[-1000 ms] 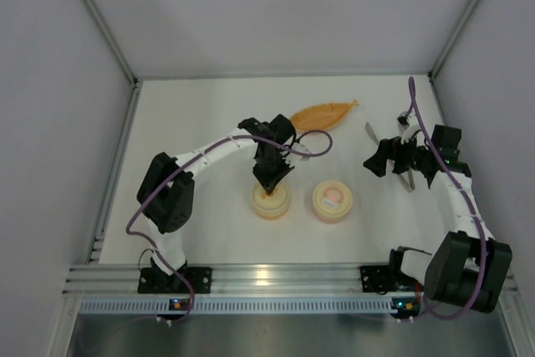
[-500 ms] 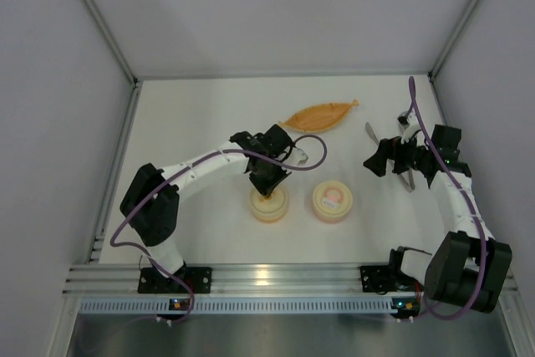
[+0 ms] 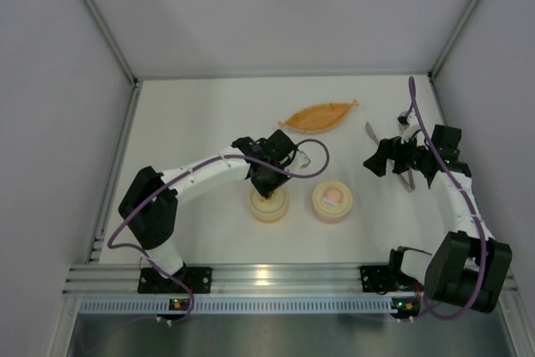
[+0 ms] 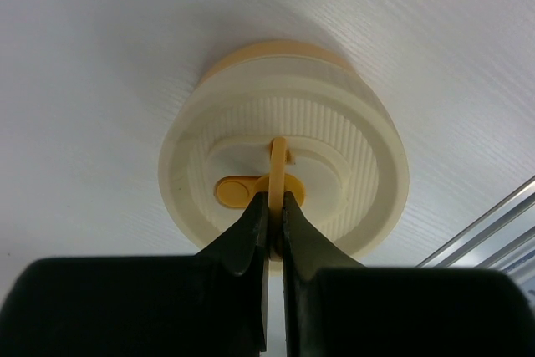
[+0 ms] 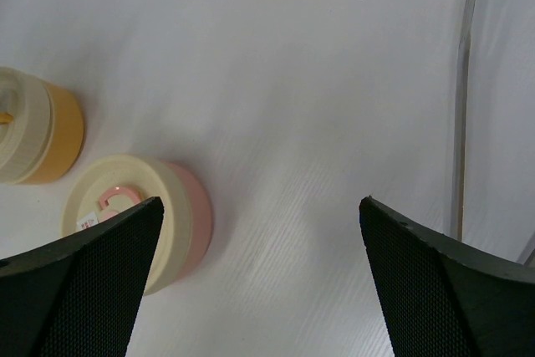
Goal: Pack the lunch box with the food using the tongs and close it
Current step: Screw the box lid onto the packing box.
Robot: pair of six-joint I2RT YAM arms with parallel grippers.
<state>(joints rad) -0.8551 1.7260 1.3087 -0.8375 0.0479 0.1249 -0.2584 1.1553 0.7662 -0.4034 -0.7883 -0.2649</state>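
Yellow tab (image 4: pixel 278 156) pinched | left gripper (image 4: pixel 273 203) pointing down | right gripper (image 5: pixel 259 203) spread

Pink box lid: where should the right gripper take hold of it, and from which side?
Probably the rim of the lid, from straight above. The pink box stands upright and the lid is round, offering two opposite sides to the open right gripper. Its tab seems to lie flat, hard to pinch, unlike the upright ring that the left gripper holds.
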